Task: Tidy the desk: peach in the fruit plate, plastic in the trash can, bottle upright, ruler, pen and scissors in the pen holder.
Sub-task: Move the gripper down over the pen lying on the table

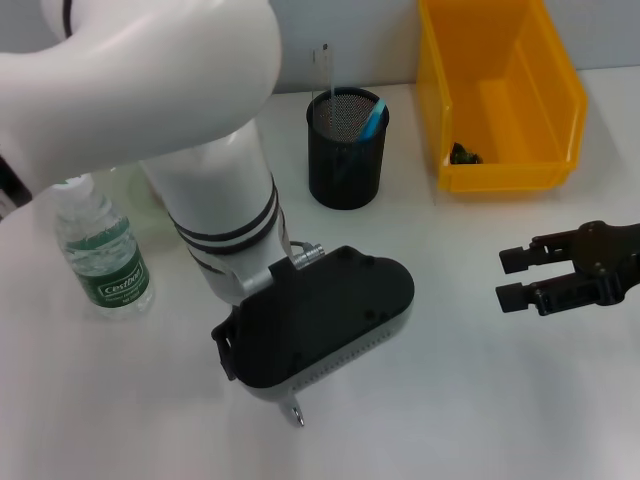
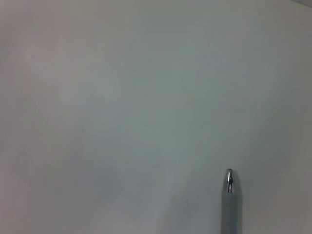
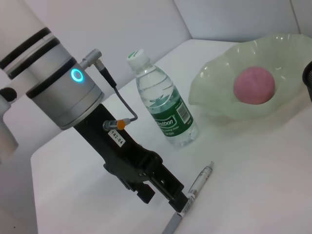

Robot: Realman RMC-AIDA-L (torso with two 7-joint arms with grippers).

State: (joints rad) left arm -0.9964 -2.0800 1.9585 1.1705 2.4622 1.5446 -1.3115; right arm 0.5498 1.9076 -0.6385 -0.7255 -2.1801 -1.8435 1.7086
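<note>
Grey-barrelled pen [image 3: 197, 187] – reaching for it near one end with left end effector [image 3: 183, 207], low over the counter [image 1: 500, 400], fingers still spread open. Showing only the shiny tip [image 2: 229, 180] in the left wrist view, over bare surface. Judging the step as pen pickup, the last item for the pen holder [image 1: 345, 170].

Aiming near the end, probably so the free length can be dropped tip-down into the mesh cup. Needing next: gripping, lifting, tilting upright, carrying back toward the holder without knocking it.

Holding right end effector [image 1: 505, 278] spread and empty, hovering off on the right, well apart from the work – likely parked out of the way.

Noting the rest as done:
- ruler [image 1: 325, 70] and scissors [image 1: 372, 122] standing in the pen holder
- peach [image 3: 253, 85] resting inside the fruit plate [image 3: 209, 97]
- bottle [image 1: 100, 255] standing upright, cap up, just beside the plate
- dark scrap [image 1: 463, 153] lying in the trash can [image 1: 500, 172], presumably the plastic

Watching for: pen slipping or swinging in an end grip; ruler crowding the opening.
</note>
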